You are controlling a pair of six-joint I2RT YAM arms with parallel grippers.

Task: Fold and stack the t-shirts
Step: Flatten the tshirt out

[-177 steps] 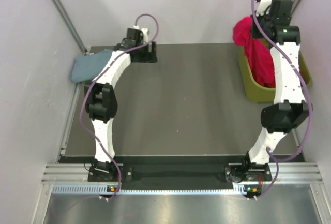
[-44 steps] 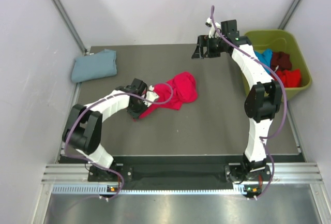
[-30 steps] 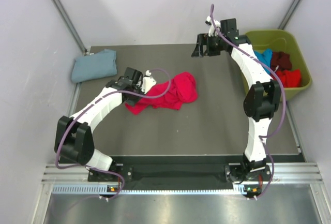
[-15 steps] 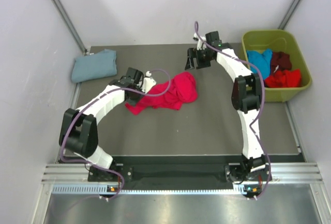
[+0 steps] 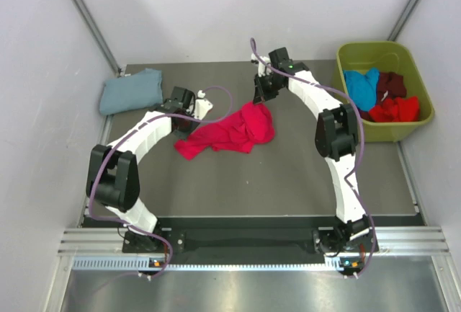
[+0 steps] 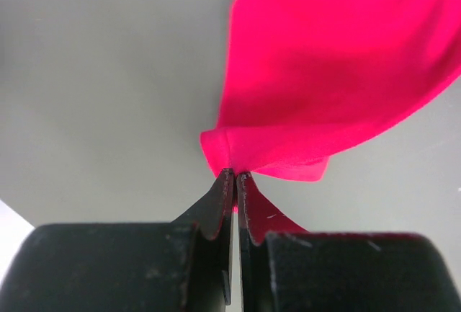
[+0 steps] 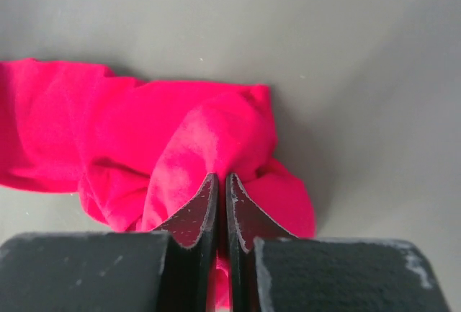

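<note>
A crumpled crimson-red t-shirt lies on the dark table between my two arms. My left gripper is shut on a left edge of it; in the left wrist view the cloth is pinched at the gripper tips. My right gripper is shut on a fold at the shirt's far right end; the right wrist view shows the red cloth bunched around the closed gripper. A folded blue-grey t-shirt rests at the far left corner.
An olive-green bin stands at the far right, holding a bright blue shirt, a maroon one and a red one. Grey walls close in on the left, the back and the right.
My right gripper has come down left onto the shirt's far end and shut on it. My left gripper has come down onto its left edge and shut on it.
</note>
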